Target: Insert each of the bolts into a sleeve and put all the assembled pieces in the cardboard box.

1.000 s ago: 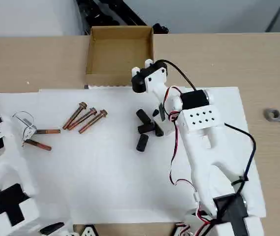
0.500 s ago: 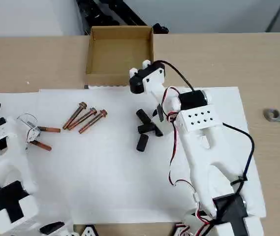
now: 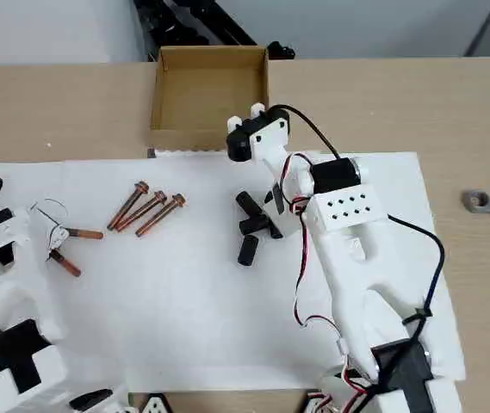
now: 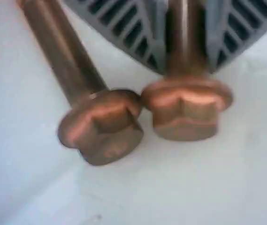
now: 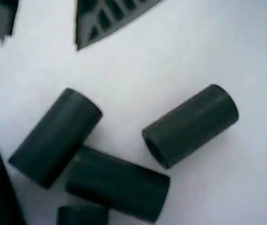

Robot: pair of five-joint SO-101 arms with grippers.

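Note:
At the left of the white sheet, my left gripper (image 3: 53, 242) is shut on the shank of a copper bolt (image 3: 84, 233) (image 4: 185, 105). A second bolt (image 3: 65, 262) (image 4: 99, 125) lies loose right beside it. Three more bolts (image 3: 145, 210) lie side by side further right. Several black sleeves (image 3: 254, 226) (image 5: 191, 124) lie clustered mid-sheet. My right gripper (image 3: 275, 203) (image 5: 44, 23) hovers open just beside the cluster, holding nothing. The cardboard box (image 3: 165, 96) stands beyond the sheet's far edge.
The white sheet (image 3: 184, 310) has wide bare room toward the front. A metal wrench piece (image 3: 488, 205) lies on the wooden table at the far right. Dark equipment sits behind the box.
My left gripper has shifted slightly toward the front left with its bolt, and the held bolt has swung to a steeper angle. The right arm has edged a little left.

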